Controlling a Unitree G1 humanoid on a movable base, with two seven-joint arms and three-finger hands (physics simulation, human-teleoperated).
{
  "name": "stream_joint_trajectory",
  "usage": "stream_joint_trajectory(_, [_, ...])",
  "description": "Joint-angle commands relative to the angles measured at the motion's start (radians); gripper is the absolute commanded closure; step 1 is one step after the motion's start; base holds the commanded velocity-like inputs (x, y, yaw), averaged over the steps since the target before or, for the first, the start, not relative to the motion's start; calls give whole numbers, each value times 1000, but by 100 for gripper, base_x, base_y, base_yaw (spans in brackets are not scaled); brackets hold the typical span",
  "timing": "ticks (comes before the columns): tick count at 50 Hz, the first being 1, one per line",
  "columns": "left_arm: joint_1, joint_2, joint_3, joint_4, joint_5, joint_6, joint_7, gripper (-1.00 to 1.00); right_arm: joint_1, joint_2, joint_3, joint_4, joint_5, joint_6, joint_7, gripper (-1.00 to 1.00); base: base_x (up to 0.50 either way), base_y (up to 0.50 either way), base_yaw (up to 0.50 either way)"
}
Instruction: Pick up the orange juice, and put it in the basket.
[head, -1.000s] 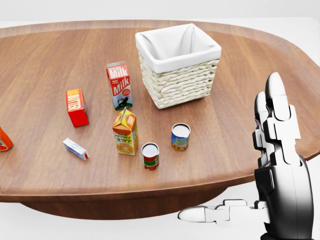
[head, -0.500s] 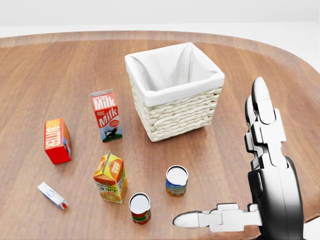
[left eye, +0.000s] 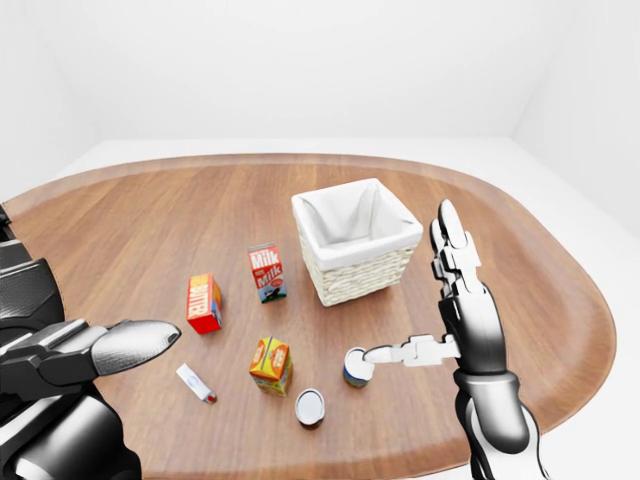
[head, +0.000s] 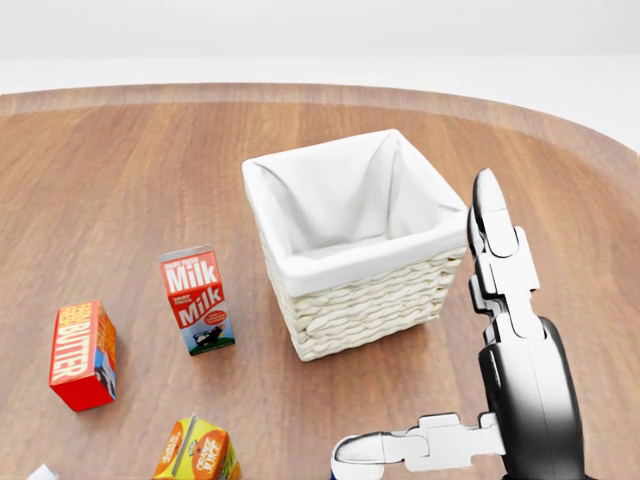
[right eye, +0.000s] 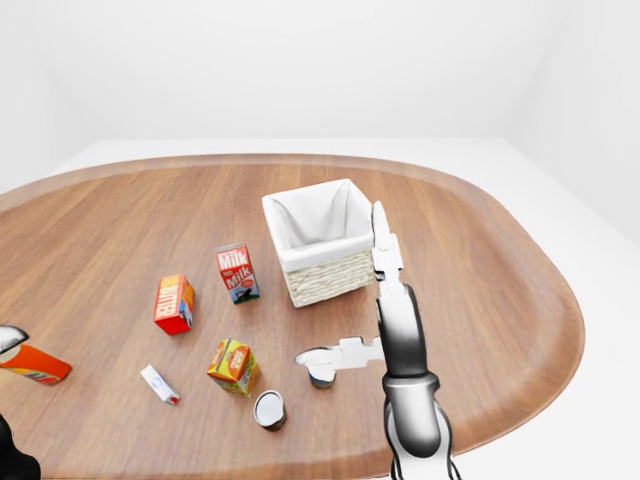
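Left-eye view: the right hand (left eye: 455, 320) is held upright over the table (left eye: 520, 290), its two long fingers (left eye: 447, 232) pointing straight up beside the basket's right side and the thumb stretched out level toward the view's left. The fingers are spread wide and nothing is gripped. The thumb tip lies over a can (left eye: 354, 367) in this view; whether it touches the can cannot be told. The left hand (left eye: 70, 352) is seen at the lower left edge, dark, with a grey fingertip extended toward the right; whether it is open or closed cannot be told, and nothing is seen in it.

One orange juice carton (left eye: 271, 364) is standing on the wood, below the milk carton (left eye: 266, 272) and left of the can, well apart from the basket (left eye: 355, 240). One milk carton, one butter box (left eye: 204, 302), one basket, two cans including a second (left eye: 310, 407), and one small white tube (left eye: 195, 382) are counted. One orange-red item (right eye: 33, 363) is seen at the right-eye view's left edge.
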Motion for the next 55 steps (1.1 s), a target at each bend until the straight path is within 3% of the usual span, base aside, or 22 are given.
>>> stream_joint_trajectory(1, [3, 1, 1, -3, -1, 0, 3, -100, 10, -10, 34, 39, -29, 6, 11, -100, 50, 1, 0])
stream_joint_trajectory(8, [3, 2, 1, -3, -1, 0, 2, -100, 7, -12, 32, 85, -32, -6, 10, -100, 50, 3, 0])
stream_joint_trajectory(12, [3, 2, 0, -3, -1, 0, 2, -100, -3, -8, 33, 75, -56, 36, 12, -100, 0, 0, 0])
stream_joint_trajectory(20, [3, 1, 1, -3, -1, 0, 2, -100, -10, -15, 65, 110, -92, 49, 30, -100, 0, 0, 0])
stream_joint_trajectory(44, [7, -1, 8, -3, -1, 0, -5, -100, -37, -17, 112, 170, -126, 49, 93, -100, 0, 0, 0])
stream_joint_trajectory(55, [4, 2, 6, -3, -6, 0, 3, -100, -16, -33, 181, 167, -132, 49, 116, -100, 0, 0, 0])
